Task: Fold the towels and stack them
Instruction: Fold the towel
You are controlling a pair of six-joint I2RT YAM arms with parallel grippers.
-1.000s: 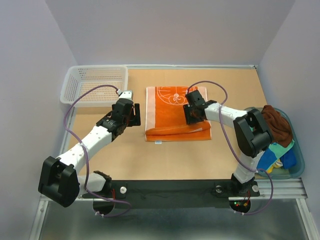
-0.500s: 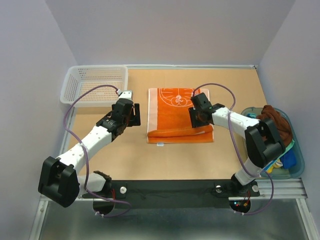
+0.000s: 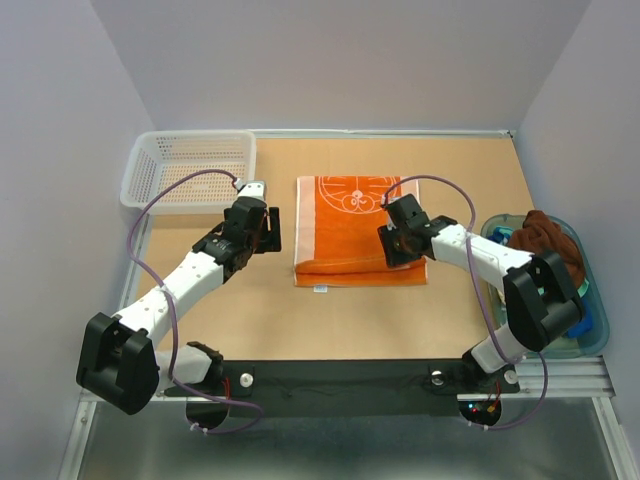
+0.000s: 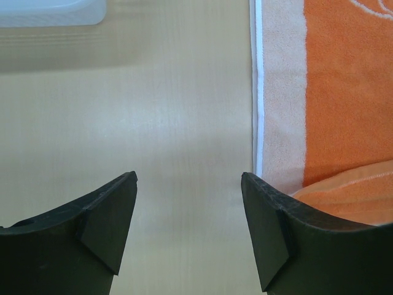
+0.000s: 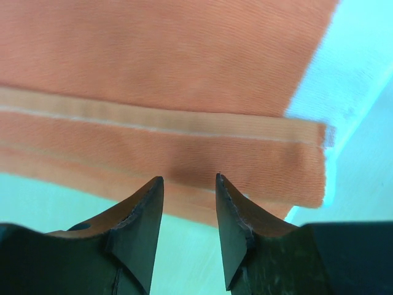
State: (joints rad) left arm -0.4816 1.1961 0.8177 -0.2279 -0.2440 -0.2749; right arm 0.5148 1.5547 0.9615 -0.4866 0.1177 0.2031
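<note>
The table (image 3: 450, 170) carries the orange towel (image 3: 350, 215), which lies spread out with a fold near its near edge, with the white circle pattern on top and a pale border along its left edge. A white mesh basket (image 3: 185, 165) sits at the far left corner. A translucent tub (image 3: 592, 335) stands at the right edge, with a dark brown towel (image 3: 548, 240) heaped in it. The left hand (image 4: 190, 181) hangs wide open just beside the orange towel's left edge. The right hand (image 5: 187, 178) is at the towel's near right corner, its jaws slightly parted and gripping nothing.
</note>
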